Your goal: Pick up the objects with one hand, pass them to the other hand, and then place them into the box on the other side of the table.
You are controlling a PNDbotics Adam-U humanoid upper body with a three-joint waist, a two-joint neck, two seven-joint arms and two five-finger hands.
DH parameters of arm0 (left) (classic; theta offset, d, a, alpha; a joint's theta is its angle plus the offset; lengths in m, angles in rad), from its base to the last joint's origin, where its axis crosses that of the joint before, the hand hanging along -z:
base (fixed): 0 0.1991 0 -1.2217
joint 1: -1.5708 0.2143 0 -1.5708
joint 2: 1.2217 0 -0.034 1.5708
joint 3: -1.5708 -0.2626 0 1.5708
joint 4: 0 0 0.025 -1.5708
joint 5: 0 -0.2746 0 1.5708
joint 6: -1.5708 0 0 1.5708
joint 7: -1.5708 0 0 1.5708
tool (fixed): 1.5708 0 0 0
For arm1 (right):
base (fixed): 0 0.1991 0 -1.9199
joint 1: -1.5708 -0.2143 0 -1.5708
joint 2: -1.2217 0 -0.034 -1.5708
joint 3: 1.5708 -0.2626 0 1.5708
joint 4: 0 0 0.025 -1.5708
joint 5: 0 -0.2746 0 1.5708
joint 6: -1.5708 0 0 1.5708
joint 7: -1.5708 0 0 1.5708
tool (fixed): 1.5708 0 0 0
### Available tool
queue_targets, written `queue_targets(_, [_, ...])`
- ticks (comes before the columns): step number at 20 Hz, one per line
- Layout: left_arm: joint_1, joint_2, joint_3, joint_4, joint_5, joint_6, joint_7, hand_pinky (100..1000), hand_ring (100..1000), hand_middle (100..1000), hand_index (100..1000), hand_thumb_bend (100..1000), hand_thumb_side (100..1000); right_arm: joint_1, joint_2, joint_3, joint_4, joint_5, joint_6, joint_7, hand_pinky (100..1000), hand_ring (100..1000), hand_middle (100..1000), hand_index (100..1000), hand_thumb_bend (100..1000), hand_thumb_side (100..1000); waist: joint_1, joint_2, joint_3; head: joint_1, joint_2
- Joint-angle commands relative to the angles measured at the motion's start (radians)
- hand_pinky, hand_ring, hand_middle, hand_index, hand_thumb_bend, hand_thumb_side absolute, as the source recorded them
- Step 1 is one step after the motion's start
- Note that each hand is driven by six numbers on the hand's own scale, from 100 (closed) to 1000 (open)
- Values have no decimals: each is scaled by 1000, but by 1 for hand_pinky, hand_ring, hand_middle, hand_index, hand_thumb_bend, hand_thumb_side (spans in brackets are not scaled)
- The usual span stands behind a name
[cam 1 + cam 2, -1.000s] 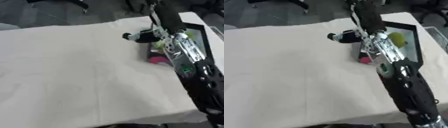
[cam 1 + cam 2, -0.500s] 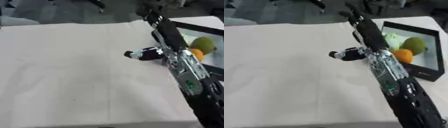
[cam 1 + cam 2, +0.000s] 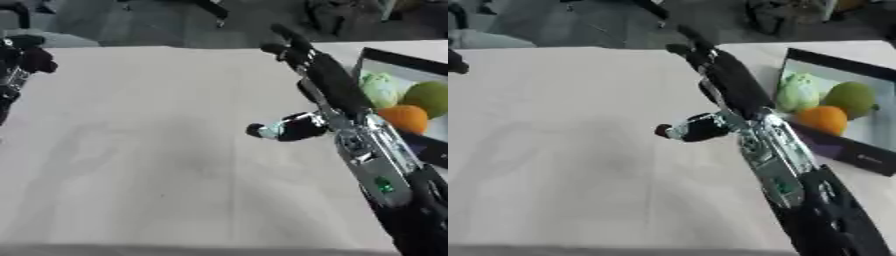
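My right hand [image 3: 328, 82] lies stretched over the right half of the table, fingers straight and pointing to the far edge, thumb [image 3: 289, 128] sticking out to the left. It is open and I see nothing in it. Right beside it stands the black box [image 3: 859, 158], holding a pale green vegetable [image 3: 798, 92], a green round fruit [image 3: 852, 98] and an orange [image 3: 824, 120]. My left hand [image 3: 22, 57] shows as a dark shape at the upper left edge, too cut off to read.
A cream cloth [image 3: 157, 150] covers the table from the left edge to the box. Dark chair legs and floor show beyond the far edge. The right forearm [image 3: 385, 185] crosses the lower right corner.
The whole picture has shifted, so the camera moved. A pink thing seen by the right hand a second ago no longer shows. The left hand has come into view.
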Motion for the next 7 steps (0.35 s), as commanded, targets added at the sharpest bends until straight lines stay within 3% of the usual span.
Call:
queue_targets(1, [-7, 19, -21, -7, -2, -9, -28, 664, 584, 547, 757, 492, 640, -35, 3, 18, -24, -8, -14, 34, 797, 766, 1000, 905, 774, 265, 2, -16, 4, -6, -3])
queue_targets(7, [-13, 49, -110, 0, -25, -52, -103, 665, 583, 549, 760, 487, 648, -82, 22, 61, -15, -2, -42, 89, 803, 781, 1000, 881, 663, 149, 3, -15, 4, -14, -3])
